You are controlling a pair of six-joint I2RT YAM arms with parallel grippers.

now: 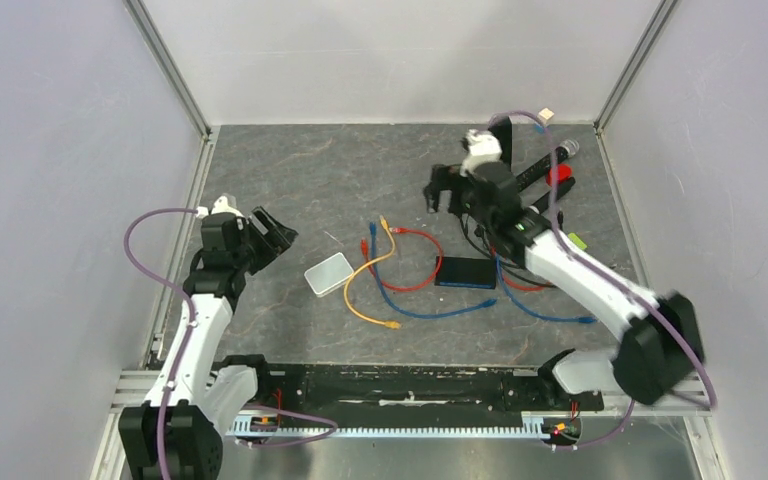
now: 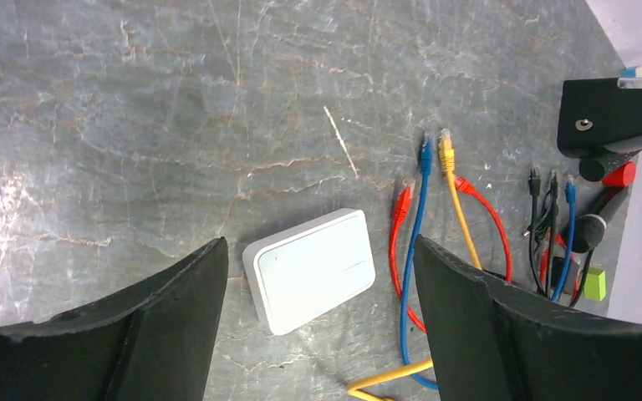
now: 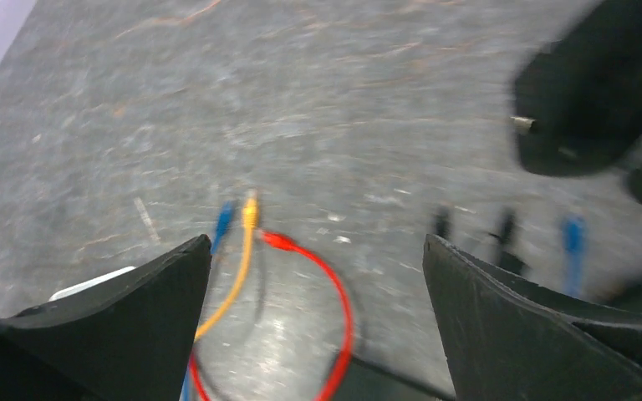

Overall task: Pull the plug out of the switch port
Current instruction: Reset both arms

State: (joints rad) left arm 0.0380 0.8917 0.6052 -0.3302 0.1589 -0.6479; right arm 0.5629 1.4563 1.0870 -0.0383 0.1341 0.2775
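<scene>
I see left gripper (image 1: 276, 233) spread near the left edge of the desk (image 1: 288, 258), right gripper (image 1: 442, 190) spread above open desk behind cables (image 1: 420, 232).

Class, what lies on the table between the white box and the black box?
Loose cables cross that stretch from white box to black box: a yellow cable, a blue cable and a red cable. The top view shows it best.

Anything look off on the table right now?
Nothing broken or spilled. The yellow cable, red cable and blue cable lie crisscrossed, plugs loose, beside the white box, which sits askew. Left claw and right claw open, empty.
</scene>
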